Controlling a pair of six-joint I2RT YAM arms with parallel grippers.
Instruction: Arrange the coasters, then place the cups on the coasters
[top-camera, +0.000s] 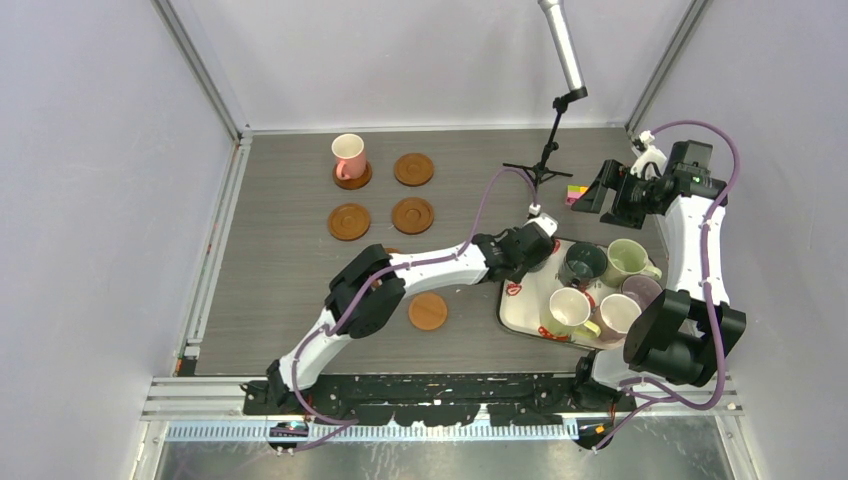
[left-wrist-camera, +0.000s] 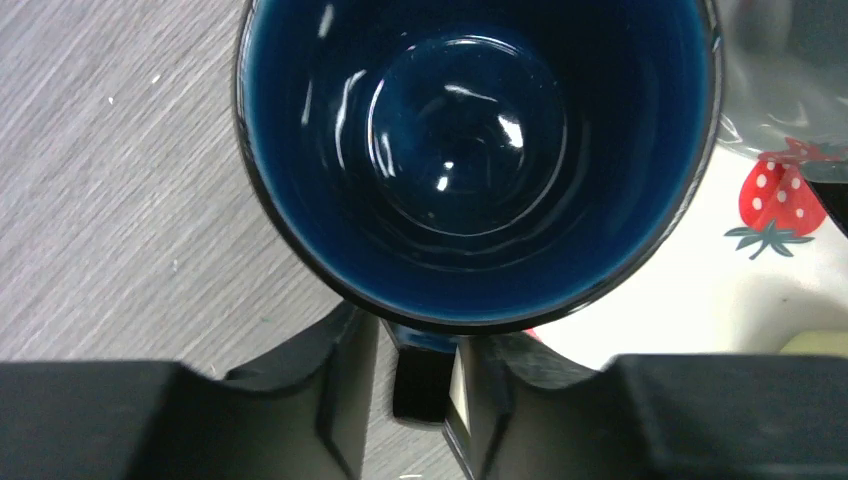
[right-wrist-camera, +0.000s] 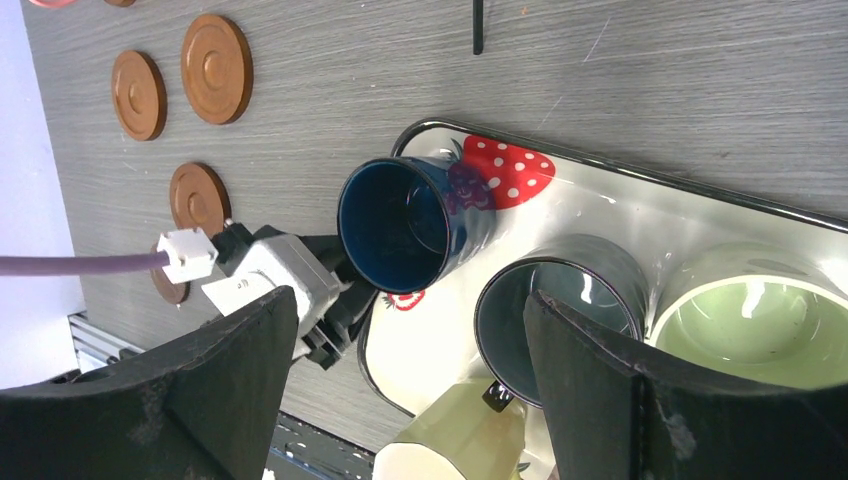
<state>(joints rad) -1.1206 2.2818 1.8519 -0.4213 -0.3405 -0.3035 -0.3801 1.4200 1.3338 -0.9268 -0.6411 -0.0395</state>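
The dark blue cup (left-wrist-camera: 470, 150) stands at the left end of the strawberry-print tray (top-camera: 520, 310). My left gripper (left-wrist-camera: 425, 330) straddles its handle, jaws narrowed with thin gaps still showing on both sides. Above the tray my right gripper (right-wrist-camera: 405, 300) hangs wide open and empty. On the tray are the dark grey cup (top-camera: 583, 262), the light green cup (top-camera: 628, 260), the pale yellow cup (top-camera: 568, 310), the cream-pink cup (top-camera: 617, 315) and the purple cup (top-camera: 640, 290). A pink cup (top-camera: 348, 155) sits on a dark coaster (top-camera: 352, 180). Bare coasters lie at the back (top-camera: 413, 168), in the middle (top-camera: 349, 221) and nearer me (top-camera: 428, 311).
A black microphone stand (top-camera: 548, 160) rises behind the tray, with a small coloured block (top-camera: 577, 193) beside it. Another coaster (top-camera: 412, 214) lies close to the left arm's forearm. Grey walls enclose the table on three sides.
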